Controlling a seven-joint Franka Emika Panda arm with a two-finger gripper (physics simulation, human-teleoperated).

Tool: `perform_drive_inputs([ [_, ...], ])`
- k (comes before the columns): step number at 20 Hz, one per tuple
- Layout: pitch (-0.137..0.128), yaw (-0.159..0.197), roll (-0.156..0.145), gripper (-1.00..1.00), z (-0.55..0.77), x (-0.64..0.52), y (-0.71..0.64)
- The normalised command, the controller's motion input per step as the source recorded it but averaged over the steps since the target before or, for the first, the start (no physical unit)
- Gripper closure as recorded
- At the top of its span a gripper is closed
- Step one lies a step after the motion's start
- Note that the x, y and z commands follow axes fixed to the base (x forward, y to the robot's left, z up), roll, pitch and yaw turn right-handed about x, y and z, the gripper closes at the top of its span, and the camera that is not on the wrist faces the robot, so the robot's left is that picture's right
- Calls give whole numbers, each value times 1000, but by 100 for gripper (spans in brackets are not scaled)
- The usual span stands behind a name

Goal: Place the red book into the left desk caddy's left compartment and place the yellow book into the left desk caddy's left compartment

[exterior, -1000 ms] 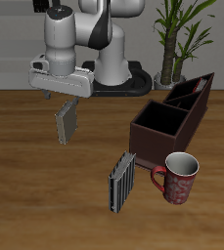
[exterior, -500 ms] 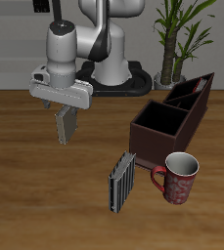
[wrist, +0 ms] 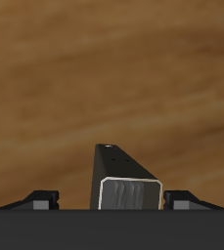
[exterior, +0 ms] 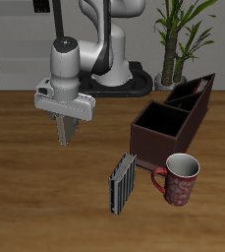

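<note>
The yellow book [exterior: 64, 131], thin with a plain greyish cover, stands upright on the table. My gripper [exterior: 65, 118] is lowered over its top edge. In the wrist view the yellow book [wrist: 129, 186] sits between my fingers [wrist: 41, 201], which stand apart from it on both sides, so the gripper [wrist: 113, 201] is open. The left desk caddy [exterior: 198, 94], with its tall slanted wall, stands at the back, well away from the gripper. A dark red edge, seemingly the red book [exterior: 186, 93], shows inside it. I cannot make out the left compartment's divider.
A boxier dark brown compartment of the same caddy [exterior: 166, 130] stands in front of the slanted part. A red patterned mug [exterior: 180, 179] and a larger grey striped book [exterior: 122, 183] stand near the table's front edge. A potted plant [exterior: 175, 39] is at the back.
The gripper has come down and shifted slightly so that its fingers now straddle the yellow book's top. The book itself has not moved.
</note>
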Motion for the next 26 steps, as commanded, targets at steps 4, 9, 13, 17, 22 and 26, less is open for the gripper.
perform_drive_inputs([
  [4,6,-11,-8,100,-51,-7,-41],
  [9,-25,-74,-30,100,255,31,39],
  [13,-82,-78,-47,100,551,-49,280],
  [17,-85,-122,-57,100,560,-195,359],
  [22,-78,-65,-37,100,303,-352,557],
  [26,-76,-83,-52,100,124,-392,435],
])
